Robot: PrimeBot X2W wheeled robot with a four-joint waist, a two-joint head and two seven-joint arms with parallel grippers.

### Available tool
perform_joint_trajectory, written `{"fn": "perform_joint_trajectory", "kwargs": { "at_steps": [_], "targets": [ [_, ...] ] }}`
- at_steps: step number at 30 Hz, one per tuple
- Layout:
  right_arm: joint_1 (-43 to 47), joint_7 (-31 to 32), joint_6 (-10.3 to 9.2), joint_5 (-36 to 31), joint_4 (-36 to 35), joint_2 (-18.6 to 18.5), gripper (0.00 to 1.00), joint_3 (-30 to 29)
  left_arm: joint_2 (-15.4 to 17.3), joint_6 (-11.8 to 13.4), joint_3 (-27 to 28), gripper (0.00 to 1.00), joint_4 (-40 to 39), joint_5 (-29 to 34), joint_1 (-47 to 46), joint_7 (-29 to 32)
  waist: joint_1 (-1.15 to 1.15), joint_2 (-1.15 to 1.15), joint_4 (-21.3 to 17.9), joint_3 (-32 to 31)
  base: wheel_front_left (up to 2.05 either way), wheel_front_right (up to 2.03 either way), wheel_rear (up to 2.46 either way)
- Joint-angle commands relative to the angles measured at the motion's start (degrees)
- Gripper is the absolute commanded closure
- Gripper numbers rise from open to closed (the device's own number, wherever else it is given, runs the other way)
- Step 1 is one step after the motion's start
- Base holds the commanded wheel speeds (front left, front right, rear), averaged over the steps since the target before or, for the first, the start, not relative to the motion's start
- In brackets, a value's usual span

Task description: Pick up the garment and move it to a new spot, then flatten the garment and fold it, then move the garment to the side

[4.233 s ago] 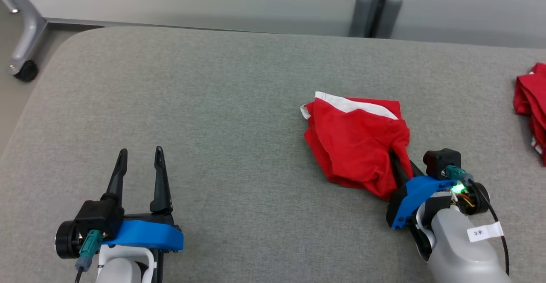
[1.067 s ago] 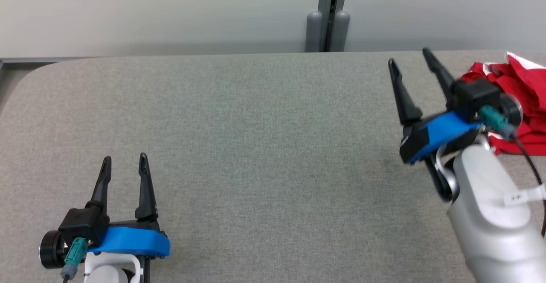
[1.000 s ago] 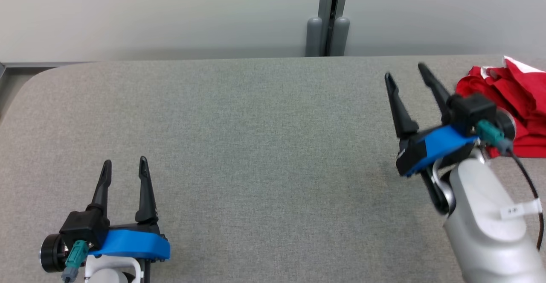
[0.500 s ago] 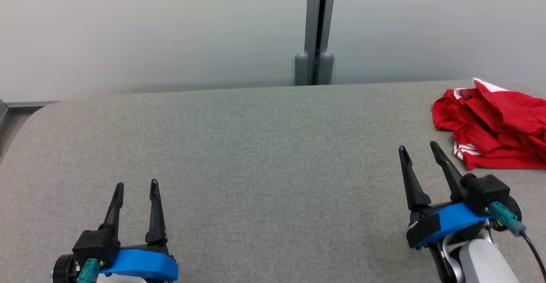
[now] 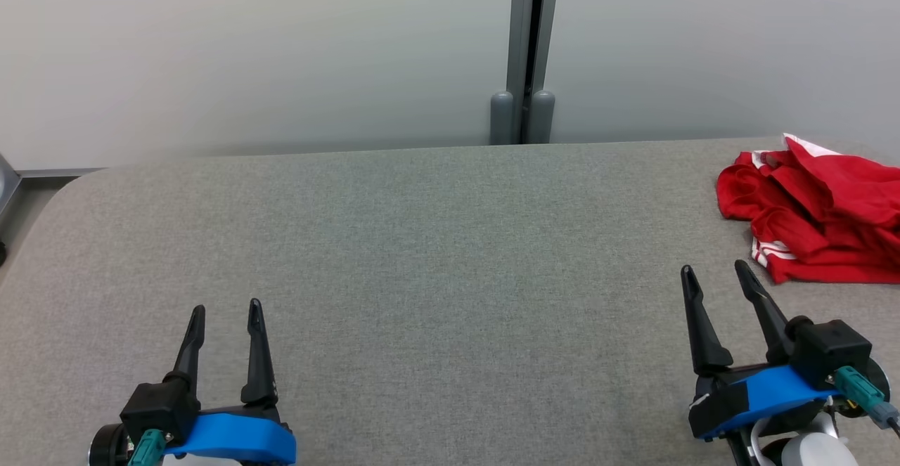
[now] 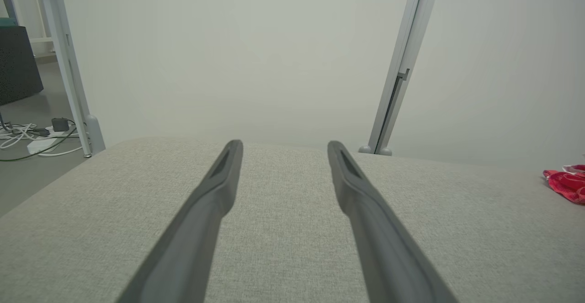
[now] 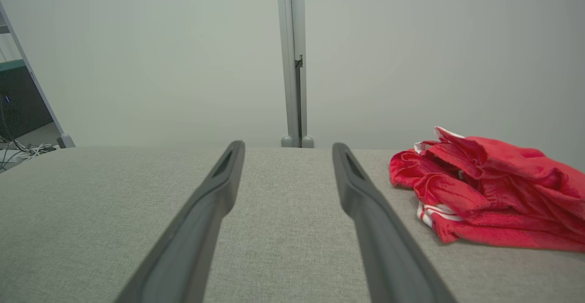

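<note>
Two empty end effectors are hovering over a grey fabric-covered bench [image 5: 422, 241], a crumpled red cloth garment with white trim [image 5: 815, 206] lying aside.
Nearest, the left end effector [image 5: 226, 306] and right end effector [image 5: 714, 267] are pointing away, spread wide, gripping nothing. The right one, clutching the garment seconds ago, has let go and pulled back. Farther off, the garment is resting at the bench's right edge, so the move aside looks finished.
</note>
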Motion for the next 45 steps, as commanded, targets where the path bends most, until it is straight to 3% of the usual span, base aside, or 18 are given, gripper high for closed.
{"fn": "perform_joint_trajectory", "kwargs": {
  "at_steps": [1, 5, 6, 9, 29, 45],
  "targets": [
    [1.0, 0.11, 0.01, 0.18, -0.79, 0.18, 0.0, -0.22, -0.03, 0.33, -0.1, 0.0, -0.22, -0.19, -0.74, -0.15, 0.0, 0.0, 0.11, 0.14, 0.0, 0.0, 0.0],
    [1.51, 0.42, 0.01, 0.82, -1.65, 0.19, 0.0, -0.62, -0.05, 0.3, 0.43, 0.0, -1.06, -0.53, -0.8, -0.15, 0.0, 0.0, 0.33, 0.37, 0.0, 0.0, 0.0],
    [0.53, 0.43, 0.0, 0.46, -1.06, 0.1, 1.0, -0.44, 0.0, 0.26, 0.29, 1.0, -0.61, -0.55, 0.03, 0.01, 0.0, 0.0, 0.31, 0.36, 0.0, 0.0, 0.0],
    [1.01, 0.68, 0.0, 1.02, 0.52, 0.19, 1.0, -0.53, -0.12, 0.22, 0.46, 1.0, 0.98, -1.09, 0.72, 0.56, 0.0, 0.0, 0.31, 0.37, 0.0, 0.0, 0.0],
    [0.51, 4.45, 0.0, 22.88, 1.39, 0.17, 1.0, -1.66, -0.13, -1.14, 2.31, 1.0, 0.38, -21.89, -0.83, 6.01, 0.0, 0.0, 0.18, 0.28, 0.0, 0.0, 0.0],
    [0.14, 6.72, 0.0, 36.2, 1.99, 0.16, 1.0, -2.32, -0.13, -2.02, 3.45, 1.0, -0.01, -34.6, -1.75, 9.28, 0.0, 0.0, 0.08, 0.21, 0.0, 0.0, 0.0]
  ]
}}
